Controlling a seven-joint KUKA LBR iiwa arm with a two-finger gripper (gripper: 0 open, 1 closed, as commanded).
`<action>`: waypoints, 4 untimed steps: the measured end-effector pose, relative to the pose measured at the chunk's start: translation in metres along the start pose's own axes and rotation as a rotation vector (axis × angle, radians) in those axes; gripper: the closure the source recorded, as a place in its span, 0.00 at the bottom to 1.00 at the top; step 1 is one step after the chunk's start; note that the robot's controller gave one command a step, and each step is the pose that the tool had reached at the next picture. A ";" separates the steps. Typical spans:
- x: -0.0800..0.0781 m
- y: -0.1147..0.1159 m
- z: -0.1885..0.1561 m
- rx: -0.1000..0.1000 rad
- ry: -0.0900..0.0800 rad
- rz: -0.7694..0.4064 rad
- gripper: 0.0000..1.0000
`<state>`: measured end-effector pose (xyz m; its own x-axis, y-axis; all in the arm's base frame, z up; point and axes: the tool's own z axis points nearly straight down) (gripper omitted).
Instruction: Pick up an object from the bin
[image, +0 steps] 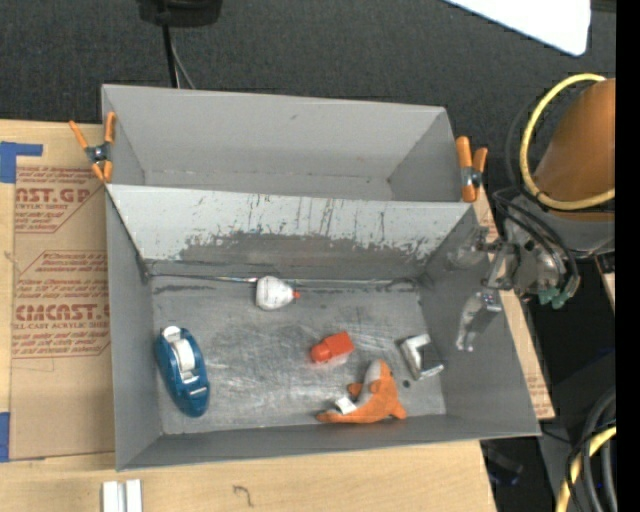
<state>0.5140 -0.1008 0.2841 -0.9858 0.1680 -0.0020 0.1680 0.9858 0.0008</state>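
Grey metal bin (300, 150), sloping walls, scuffed floor; five loose items, listed by their place relative to the red block.

1. Block (332, 348): small, orange-red, lying about mid-floor, slightly tilted. Apart from all other items.
2. Clip (420, 357): silver metal, folded, to the right of the block and a little lower, near the foot of the right wall. Nearest item to the gripper.
3. Toy (368, 402): orange, irregular in shape, with a grey-and-white part on top; below and right of the block, near the front wall. Close to the clip but not clearly touching it.
4. Bulb (272, 293): white and rounded with a small orange tip; up and left of the block, at the foot of the back wall.
5. Dispenser (182, 372): blue with a white top, long oval; far left of the block, in the front left corner.

Gripper (468, 340): well right of the block, hanging over the bin's right wall, just up and right of the clip, apart from it. Whether it is open or closed cannot be told.
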 end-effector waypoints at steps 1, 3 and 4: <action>-0.005 -0.001 0.028 0.001 -0.011 -0.016 0.00; 0.008 -0.022 0.145 0.002 -0.006 -0.129 0.00; 0.021 -0.005 0.177 0.001 0.006 -0.266 0.00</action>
<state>0.4928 -0.1023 0.1076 -0.9953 -0.0972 0.0037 -0.0972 0.9953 0.0005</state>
